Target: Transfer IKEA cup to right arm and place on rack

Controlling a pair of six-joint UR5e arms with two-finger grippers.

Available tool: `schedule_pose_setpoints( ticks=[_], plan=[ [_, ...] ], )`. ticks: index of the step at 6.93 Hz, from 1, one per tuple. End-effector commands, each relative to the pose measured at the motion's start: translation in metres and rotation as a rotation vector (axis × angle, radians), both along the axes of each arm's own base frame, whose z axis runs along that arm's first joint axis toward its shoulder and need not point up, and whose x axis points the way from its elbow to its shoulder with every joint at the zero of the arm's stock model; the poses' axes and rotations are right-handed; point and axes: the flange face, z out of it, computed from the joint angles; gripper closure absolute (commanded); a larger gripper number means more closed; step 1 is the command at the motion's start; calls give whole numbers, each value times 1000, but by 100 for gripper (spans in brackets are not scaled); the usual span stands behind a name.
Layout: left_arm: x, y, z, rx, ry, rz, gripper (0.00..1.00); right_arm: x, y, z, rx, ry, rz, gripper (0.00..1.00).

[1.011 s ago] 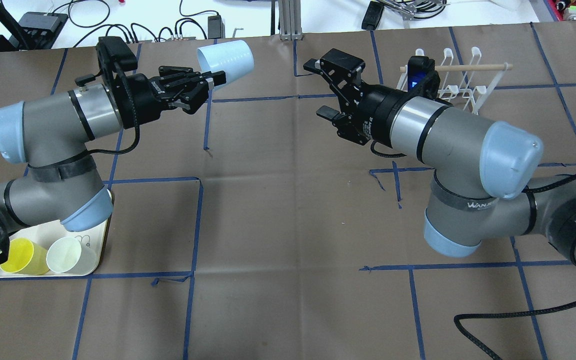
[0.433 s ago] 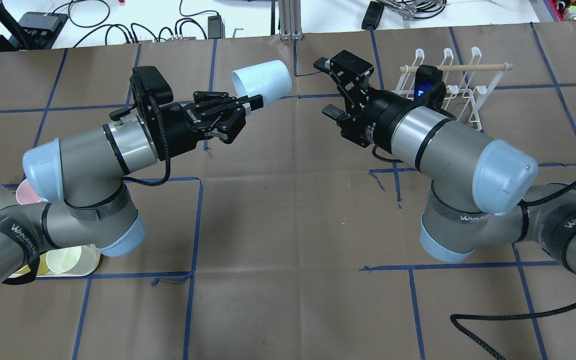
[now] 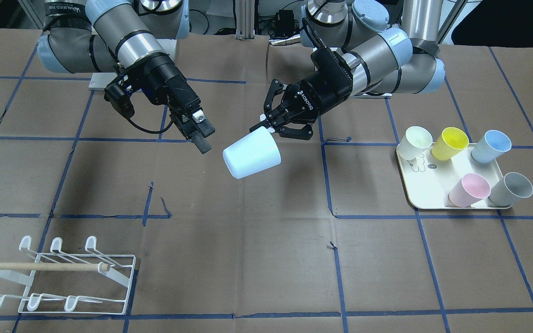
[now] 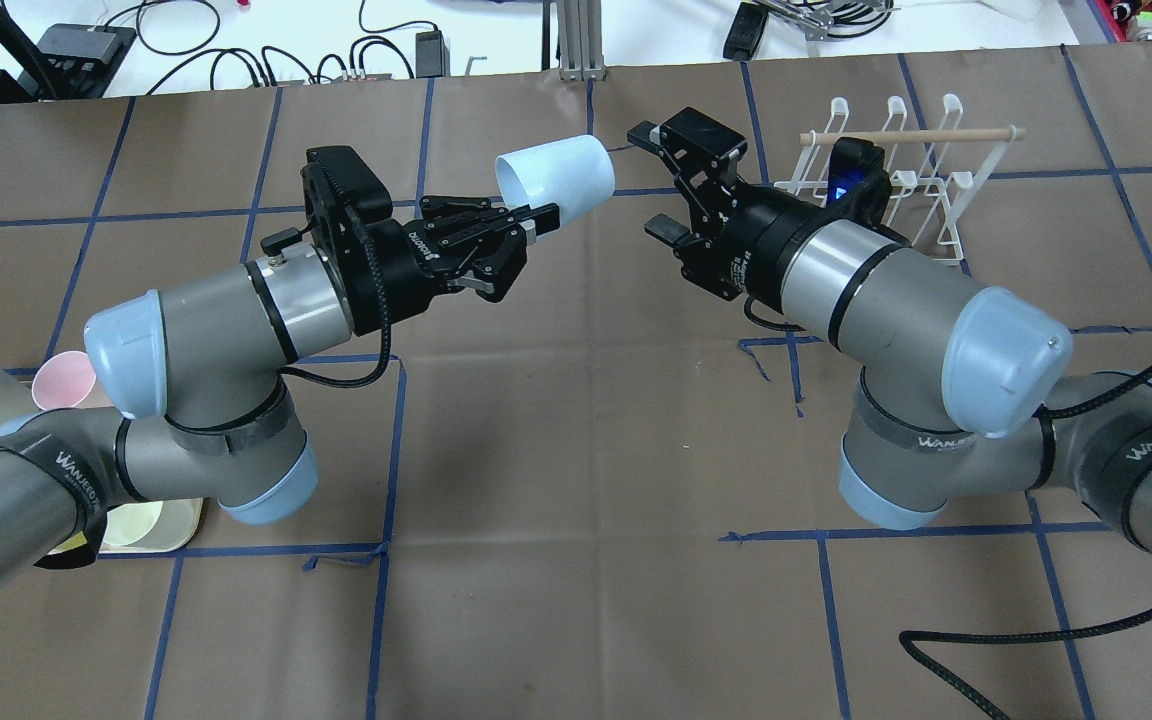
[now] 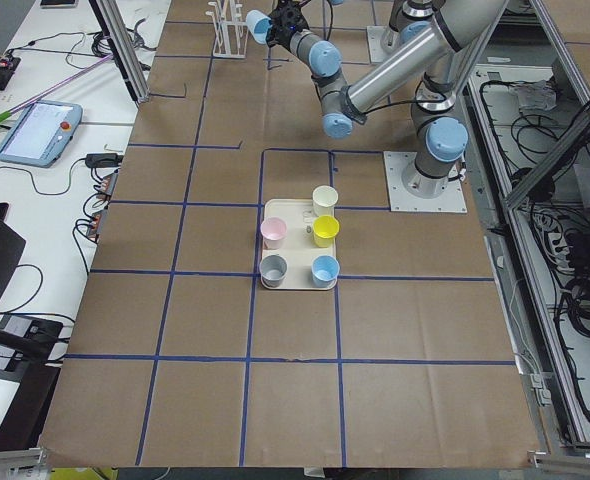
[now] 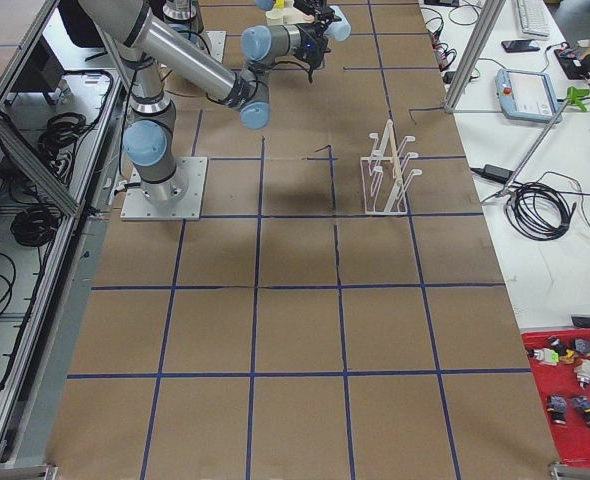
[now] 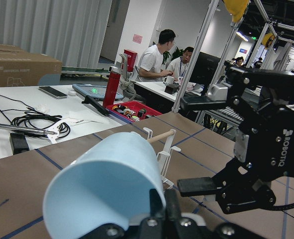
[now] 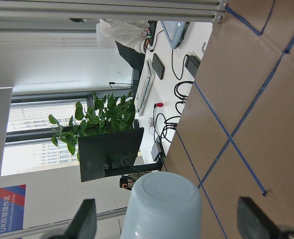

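A pale blue cup [image 4: 556, 175] hangs on its side above the table. My left gripper [image 4: 536, 215] is shut on its rim, also in the front view [image 3: 266, 127]. The cup's [image 3: 251, 157] closed base points at my right gripper [image 4: 651, 180], which is open with its jaws wide, just short of the base and not touching it. In the right wrist view the cup [image 8: 164, 204] sits centred between the two fingertips [image 8: 87, 219]. The left wrist view shows the cup [image 7: 107, 194] and the open right gripper [image 7: 202, 144] beyond it. The white wire rack [image 4: 896, 170] stands behind the right wrist.
A cream tray [image 3: 414, 185] on the robot's left side holds several cups: cream [image 3: 417, 141], yellow [image 3: 449, 143], blue [image 3: 491, 145], pink [image 3: 470, 189] and grey [image 3: 509, 188]. The rack [image 3: 63, 277] has a wooden dowel handle [image 3: 40, 266]. Operators sit beyond the table's far edge [image 7: 157, 59].
My left arm has carried the cup to the right, toward the right gripper. The right gripper has shifted slightly and stays open. The gap between cup and right gripper has narrowed.
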Motion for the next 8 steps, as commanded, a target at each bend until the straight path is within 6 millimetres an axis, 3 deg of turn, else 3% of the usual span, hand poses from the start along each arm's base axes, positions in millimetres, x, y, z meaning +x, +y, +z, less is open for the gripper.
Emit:
schedule_pose_setpoints(
  ticks=[1, 4, 8],
  plan=[
    [-3, 1, 0, 1, -2, -1, 100, -3, -4, -4, 14, 16, -41, 1],
    [-3, 1, 0, 1, -2, -1, 100, 17, -3, -17, 69, 1, -54, 1],
    [-3, 1, 1, 12, 6, 3, 100, 42, -20, -12, 73, -16, -54, 1]
  ],
)
